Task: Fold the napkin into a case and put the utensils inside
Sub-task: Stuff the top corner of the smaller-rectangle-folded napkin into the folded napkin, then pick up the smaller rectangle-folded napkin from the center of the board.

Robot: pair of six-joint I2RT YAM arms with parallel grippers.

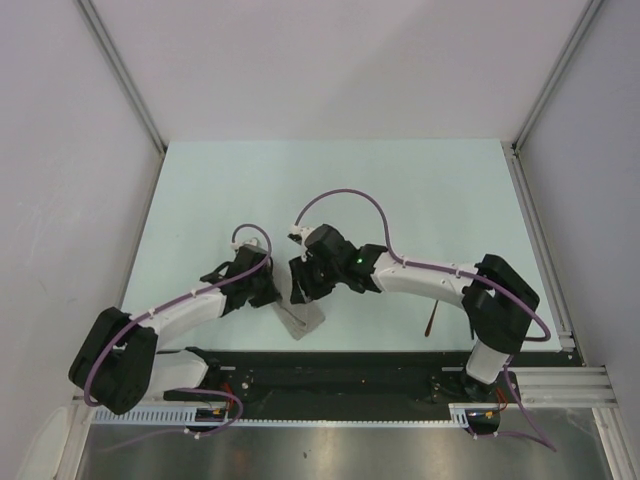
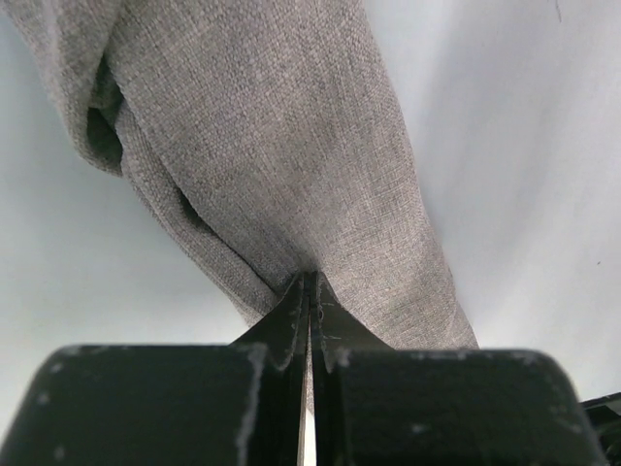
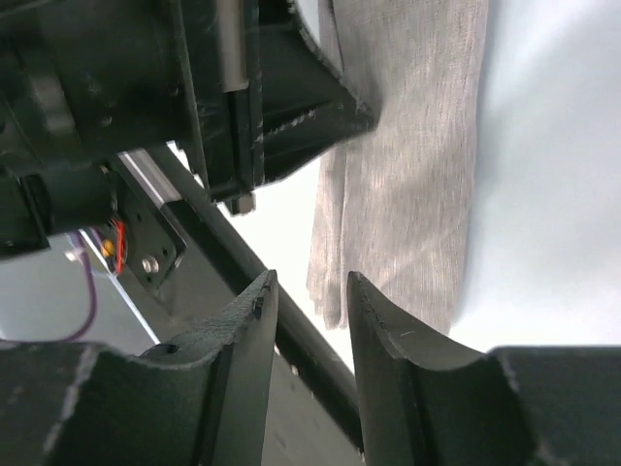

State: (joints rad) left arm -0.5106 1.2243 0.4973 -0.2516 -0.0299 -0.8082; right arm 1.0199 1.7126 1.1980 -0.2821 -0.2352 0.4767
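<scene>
The left gripper (image 2: 310,283) pinches the napkin (image 2: 272,146), whose long axis runs up the frame; the right gripper (image 3: 310,283), jaws apart, hovers beside its end.

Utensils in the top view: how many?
2 for sure: a brown one on the table, right of the napkin, near the front edge, and a dark one further right, partly hidden by the right arm. A thin dark line on the napkin may be a third; too small to tell.
</scene>
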